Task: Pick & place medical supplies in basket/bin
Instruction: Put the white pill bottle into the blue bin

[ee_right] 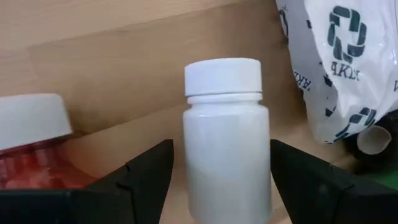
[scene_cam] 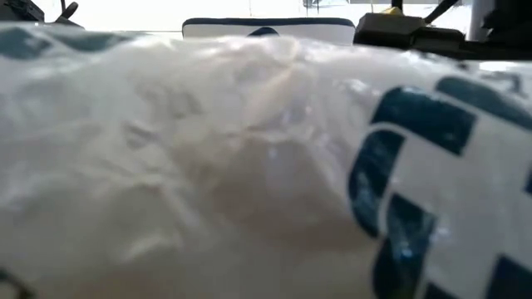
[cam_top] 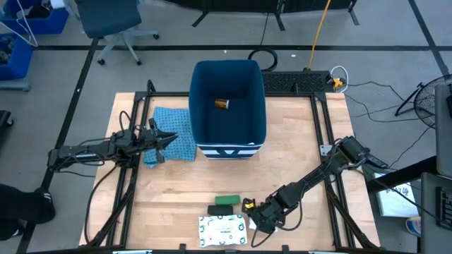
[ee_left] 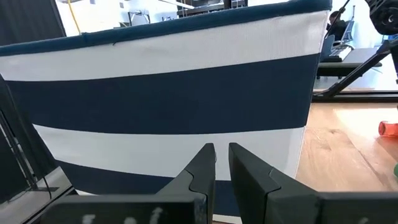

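Observation:
The dark-blue bin (cam_top: 227, 106) stands at the table's far middle, with an orange pill bottle (cam_top: 222, 104) on its floor. Near the front edge lie the green box (cam_top: 227, 201), the black bar (cam_top: 222, 210) and the white patterned packet (cam_top: 222, 229). My right gripper (cam_top: 253, 215) is low beside them. It is open, and its fingers stand on either side of a small white bottle (ee_right: 227, 143). The red white-capped tube (ee_right: 31, 143) is close by. My left gripper (cam_top: 168, 140) is shut and hovers over the light blue cloth (cam_top: 175, 130), facing the bin's striped wall (ee_left: 161, 99). My right gripper's fingers (ee_right: 149, 174) flank the white bottle's body (ee_right: 227, 180) below its cap, pointing along its length. One finger stands right at the bottle's wall, but I cannot tell whether it touches. My left gripper touches nothing.
The packet (scene_cam: 249, 166) lies right against the low camera and blocks most of that view. The packet's edge (ee_right: 336, 62) is close beside my right gripper. Bare wood lies between the bin and the front items. Black rails (cam_top: 321, 127) border the table.

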